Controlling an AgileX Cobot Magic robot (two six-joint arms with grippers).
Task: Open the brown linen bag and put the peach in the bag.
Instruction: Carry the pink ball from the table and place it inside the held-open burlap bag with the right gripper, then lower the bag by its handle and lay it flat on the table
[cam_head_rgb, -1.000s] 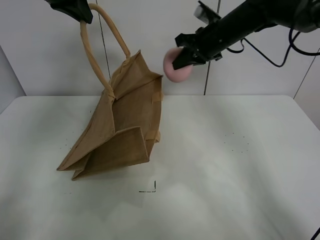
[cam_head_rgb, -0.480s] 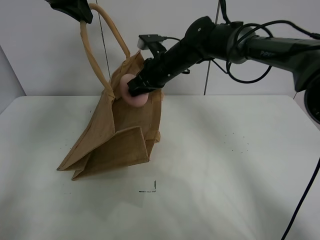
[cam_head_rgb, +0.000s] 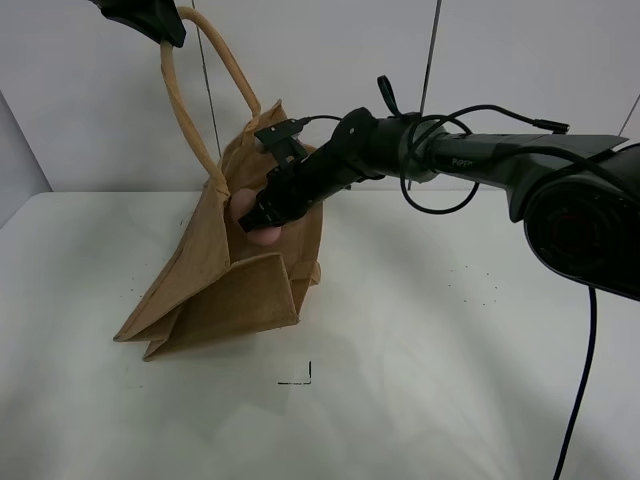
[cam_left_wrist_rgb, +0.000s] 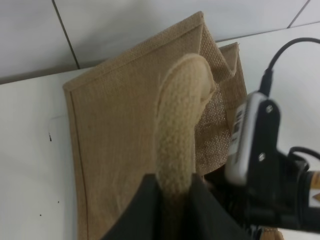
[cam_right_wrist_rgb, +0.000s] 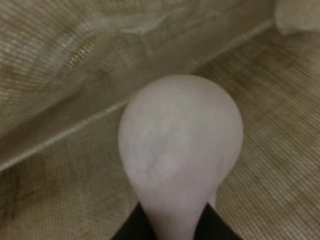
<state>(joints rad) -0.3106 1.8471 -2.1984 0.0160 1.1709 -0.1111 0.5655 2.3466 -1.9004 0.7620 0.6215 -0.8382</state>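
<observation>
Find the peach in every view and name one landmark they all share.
Exterior high: peach left of centre, in the right gripper, inside the bag's mouth.
Left wrist: not visible; the right arm covers that spot.
Right wrist: peach fills the middle, with weave behind it.
Shared landmark: the bag's brown weave, seen in all three.

White table (cam_head_rgb: 450, 350) (brown linen bag (cam_head_rgb: 240, 295) atop)
</observation>
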